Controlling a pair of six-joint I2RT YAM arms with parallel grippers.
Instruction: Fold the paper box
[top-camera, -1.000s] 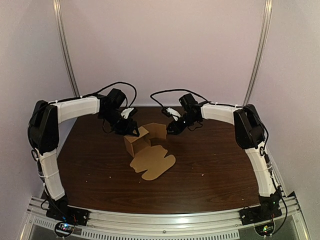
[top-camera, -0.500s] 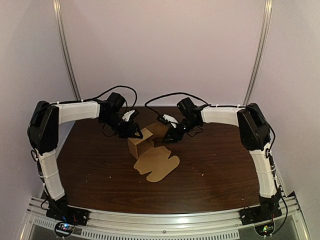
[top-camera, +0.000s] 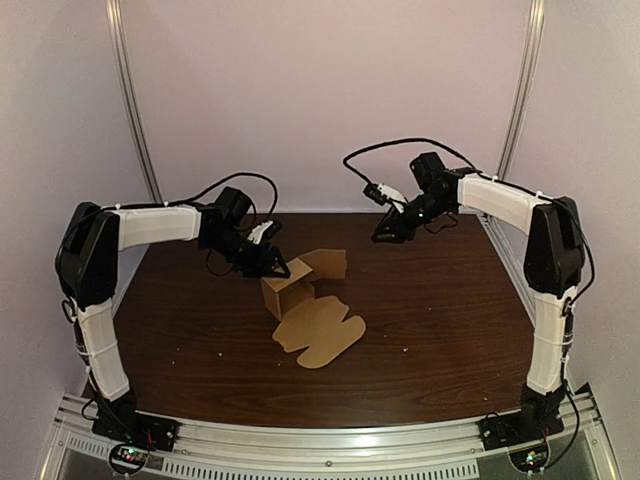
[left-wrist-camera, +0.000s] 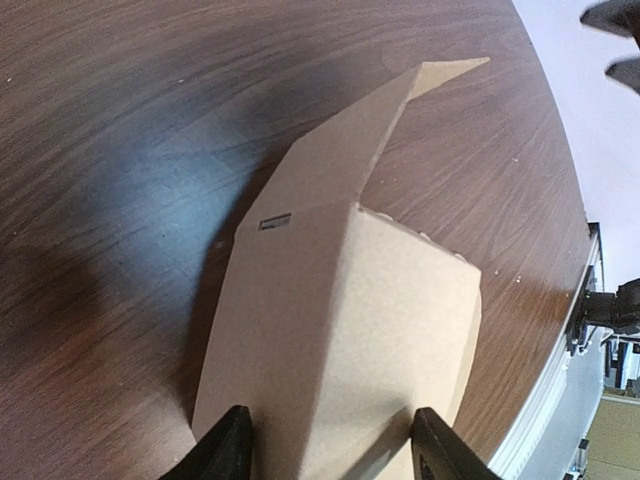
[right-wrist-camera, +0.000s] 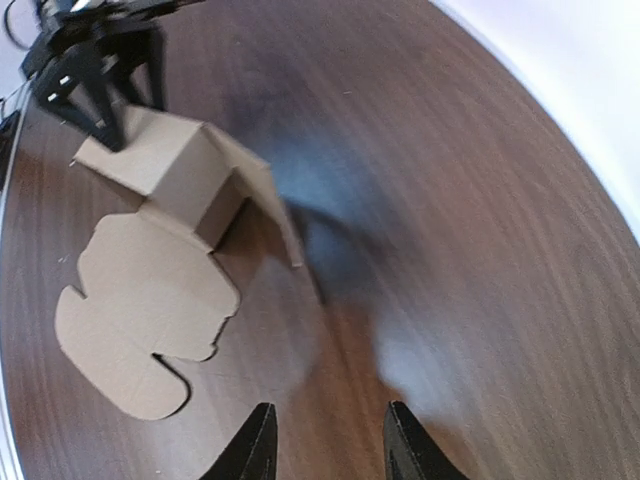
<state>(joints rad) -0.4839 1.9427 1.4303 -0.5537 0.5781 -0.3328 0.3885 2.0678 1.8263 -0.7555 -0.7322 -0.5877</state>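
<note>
I have the brown cardboard box (top-camera: 291, 291) sitting a little left of the middle of the dark wood-grain desk (top-camera: 440, 330), toward its far half. It is only half built. A squat upright body stands at the far end, and a flat scalloped cardboard panel (top-camera: 321, 335) lies on the wood from its base. The long axis of the whole piece runs from far-left to near-right, with the flat panel pointing near and right. The dark open side of the body looks to face the same way. One loose flap (top-camera: 327, 263) stands off the body's far-right corner.

My left claw (top-camera: 272, 262) is on the body's far-left side. In the left wrist view its two black fingers (left-wrist-camera: 226, 447) are spread wide and straddle the box (left-wrist-camera: 340, 320), with cardboard filling the gap between them, so it has hold of the body.

My right claw (top-camera: 386, 231) hangs above the far right of the desk, well apart from the box. From the right wrist camera its fingers (right-wrist-camera: 256, 445) stand parted with only bare wood between them, holding nothing. The box (right-wrist-camera: 170, 165) and left claw (right-wrist-camera: 98, 72) sit far up-left in that view.

Pale lilac walls (top-camera: 330, 90) enclose the cell. Two aluminium uprights (top-camera: 130, 110) rise behind the desk, and a metal rail (top-camera: 330, 447) carries the arm bases at the near edge.
</note>
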